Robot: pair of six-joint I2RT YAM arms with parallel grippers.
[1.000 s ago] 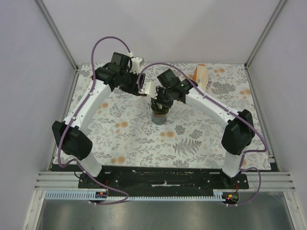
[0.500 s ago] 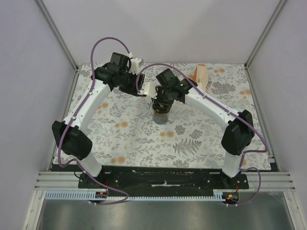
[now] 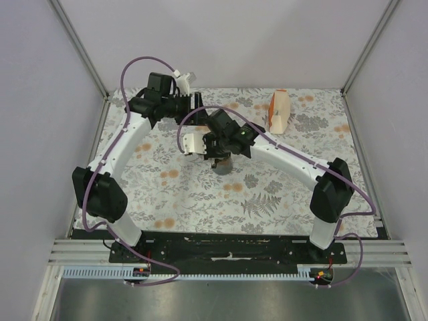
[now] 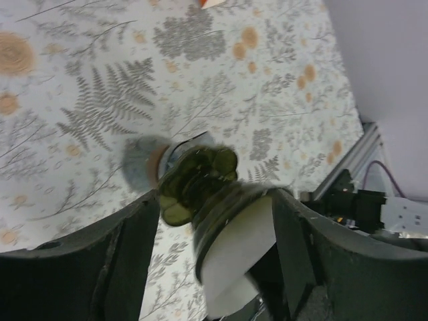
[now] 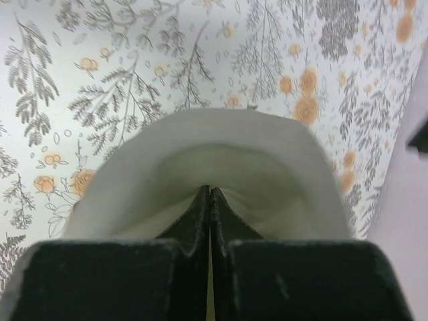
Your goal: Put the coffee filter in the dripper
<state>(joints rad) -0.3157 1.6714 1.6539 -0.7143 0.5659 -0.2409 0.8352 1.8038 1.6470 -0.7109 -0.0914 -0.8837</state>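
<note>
Up close, right gripper (image 5: pixel 210 221) pinches the coffee filter (image 5: pixel 207 160); left gripper (image 4: pixel 214 221) hovers open near the blurred dripper (image 4: pixel 200 184).

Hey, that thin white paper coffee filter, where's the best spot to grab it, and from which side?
Probably at its edge, pinching the paper wall from outside, as the right end effector does on the thin white paper coffee filter. The paper looks too flimsy to squeeze across, and an edge pinch leaves the cone free to enter the dark olive-green funnel-shaped dripper.
</note>
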